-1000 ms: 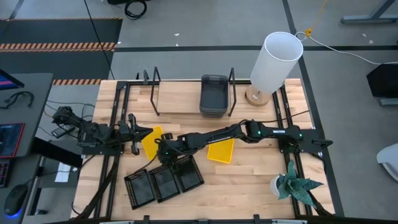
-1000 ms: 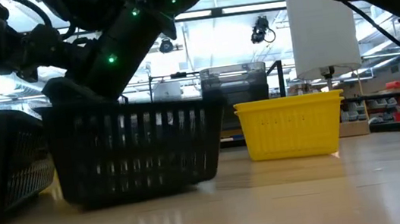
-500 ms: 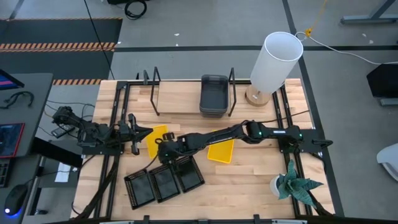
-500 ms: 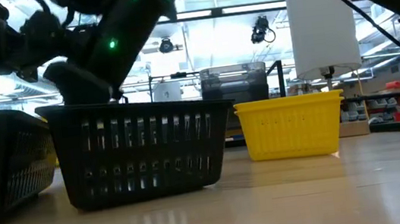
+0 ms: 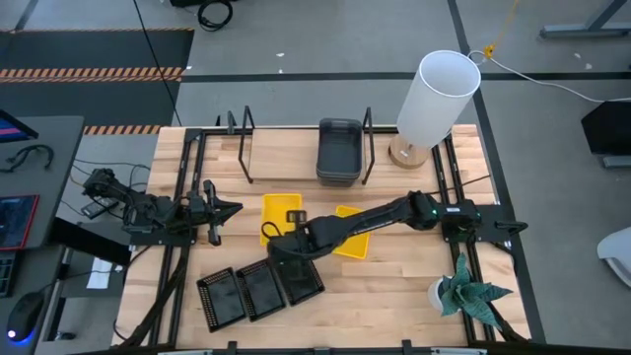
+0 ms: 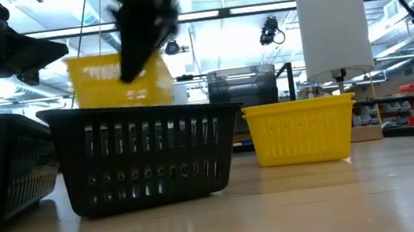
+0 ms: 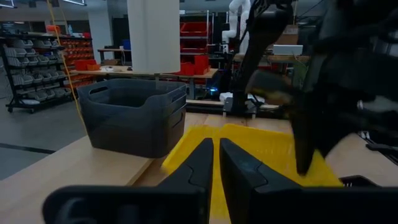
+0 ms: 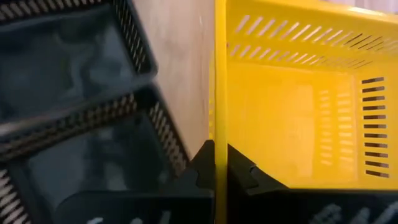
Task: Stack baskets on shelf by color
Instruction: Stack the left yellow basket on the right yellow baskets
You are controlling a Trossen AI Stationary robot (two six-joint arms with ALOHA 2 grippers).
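Note:
My right gripper is shut on a yellow basket, which hangs in the air above the black baskets. A second yellow basket stands on the table, partly under the right arm. Three black gridded baskets sit side by side near the table's front. Dark grey baskets stand stacked at the right end of the shelf. At the table's left my left gripper is shut on nothing. My right gripper pinches the rim of one wall of the yellow basket, one finger inside the basket and one outside. The fingers come from above, pointing down. The basket is lifted clear of the table and hangs a little tilted below the fingers.
A tall white cylinder on a wooden foot stands at the far right. A small potted plant is at the near right. The shelf's left part is bare wood between its black wire frames.
My right gripper has gone up and toward the table's right edge with the yellow basket. The basket lay on the table beside my left gripper and now hangs clear above the black baskets. A black basket that stood tilted now rests flat.

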